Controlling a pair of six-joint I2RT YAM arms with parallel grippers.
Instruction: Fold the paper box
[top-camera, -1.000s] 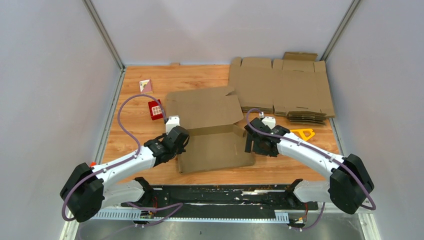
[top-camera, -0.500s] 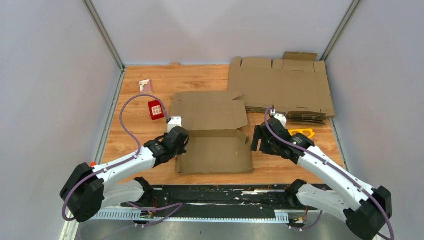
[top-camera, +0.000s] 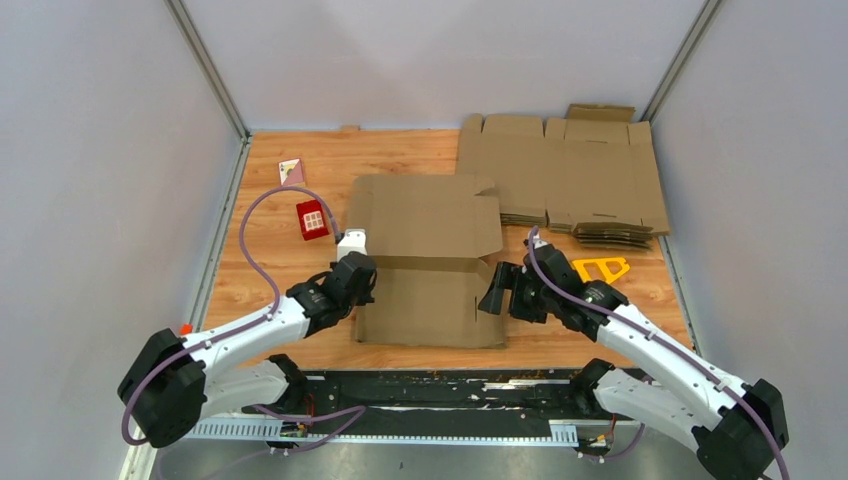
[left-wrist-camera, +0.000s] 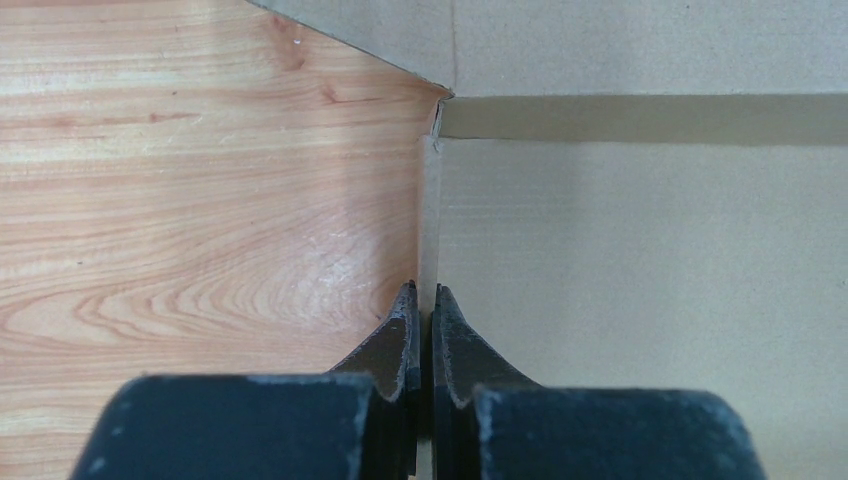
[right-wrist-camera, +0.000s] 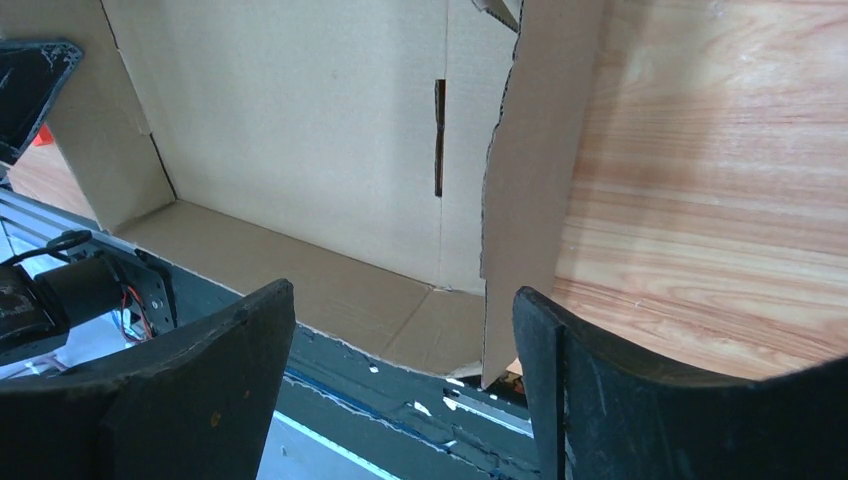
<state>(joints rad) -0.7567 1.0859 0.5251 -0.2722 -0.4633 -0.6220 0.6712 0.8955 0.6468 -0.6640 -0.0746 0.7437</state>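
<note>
1. Sitting mid-table, the box lies open: its base is toward the arms, and a wide panel reaches away beyond it.
2. The left gripper is at the box's left side. Its fingers are pressed together on the left wall, which stands upright as a thin edge between them in the wrist view.
3. The right gripper is at the box's right side with its fingers spread wide and holding nothing. In its wrist view the right wall stands in the gap, close to one finger — whether it touches, I cannot tell.
4. The base's near wall stands up along the table's near edge.
5. A pile of flat sheets lies at the far right, beyond the box.
6. A red box sits just left of the wide panel, and a yellow piece lies right of the right gripper.
</note>
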